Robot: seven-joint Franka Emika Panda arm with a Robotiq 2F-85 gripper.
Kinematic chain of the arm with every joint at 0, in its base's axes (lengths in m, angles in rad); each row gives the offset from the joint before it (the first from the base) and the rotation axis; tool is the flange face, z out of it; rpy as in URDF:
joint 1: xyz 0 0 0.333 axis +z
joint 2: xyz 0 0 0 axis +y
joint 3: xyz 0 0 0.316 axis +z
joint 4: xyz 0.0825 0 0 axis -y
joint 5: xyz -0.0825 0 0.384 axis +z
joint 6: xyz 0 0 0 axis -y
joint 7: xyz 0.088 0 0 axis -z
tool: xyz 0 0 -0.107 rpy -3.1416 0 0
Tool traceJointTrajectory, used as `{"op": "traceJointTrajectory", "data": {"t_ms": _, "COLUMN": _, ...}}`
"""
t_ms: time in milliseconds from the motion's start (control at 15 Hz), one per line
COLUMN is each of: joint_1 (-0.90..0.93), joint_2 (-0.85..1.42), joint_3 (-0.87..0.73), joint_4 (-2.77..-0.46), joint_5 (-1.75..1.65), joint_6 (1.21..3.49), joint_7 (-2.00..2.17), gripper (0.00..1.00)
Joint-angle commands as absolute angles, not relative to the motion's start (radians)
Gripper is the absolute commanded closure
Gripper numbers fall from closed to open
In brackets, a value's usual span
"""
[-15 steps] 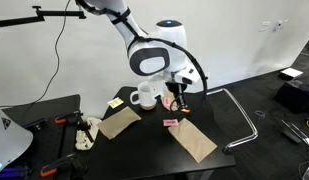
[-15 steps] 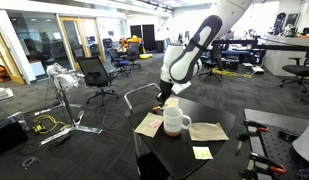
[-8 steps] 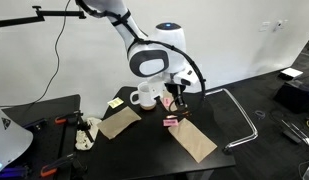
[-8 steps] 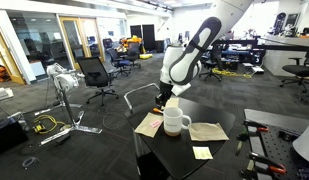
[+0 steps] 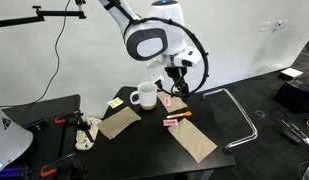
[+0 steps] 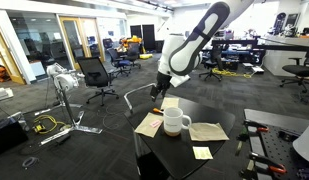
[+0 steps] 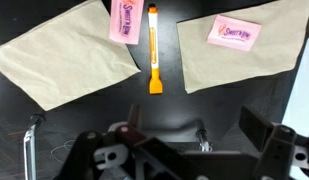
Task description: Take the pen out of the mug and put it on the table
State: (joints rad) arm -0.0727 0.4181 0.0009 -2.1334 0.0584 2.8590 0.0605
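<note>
The orange pen (image 7: 152, 50) lies flat on the black table (image 7: 164, 112) in the gap between two brown paper sheets, and shows as a short orange streak (image 5: 180, 115) in an exterior view. The white mug (image 5: 146, 96) stands upright at the table's back, apart from the pen; it is also seen from the opposite side (image 6: 175, 120), where the pen is also visible. My gripper (image 7: 184, 142) hangs open above the pen, with nothing between its fingers. It is well clear of the table in both exterior views (image 5: 175, 78) (image 6: 164, 84).
Two brown paper sheets (image 7: 64, 55) (image 7: 239, 50) flank the pen, with pink sweetener packets on them. A yellow note (image 5: 114, 102) lies near the mug. A bent metal bar (image 5: 241, 112) rises beside the table.
The gripper opened and let go of the pen, which now lies on the table. The arm has risen from just above the table.
</note>
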Motion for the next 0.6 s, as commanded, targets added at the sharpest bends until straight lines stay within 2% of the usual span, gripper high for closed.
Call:
{"op": "traceJointTrajectory", "data": {"t_ms": 0, "joint_1": -0.034, "joint_2": 0.262, "joint_3": -0.028, "joint_4": -2.205, "joint_5": 0.047, "joint_6": 2.742, "joint_7": 0.092, "gripper": 0.00}}
{"op": "traceJointTrajectory", "data": {"t_ms": 533, "joint_1": -0.002, "joint_2": 0.012, "joint_3": -0.037, "joint_4": -2.267, "joint_5": -0.056, "joint_6": 2.492, "joint_7": 0.222, "gripper": 0.00}}
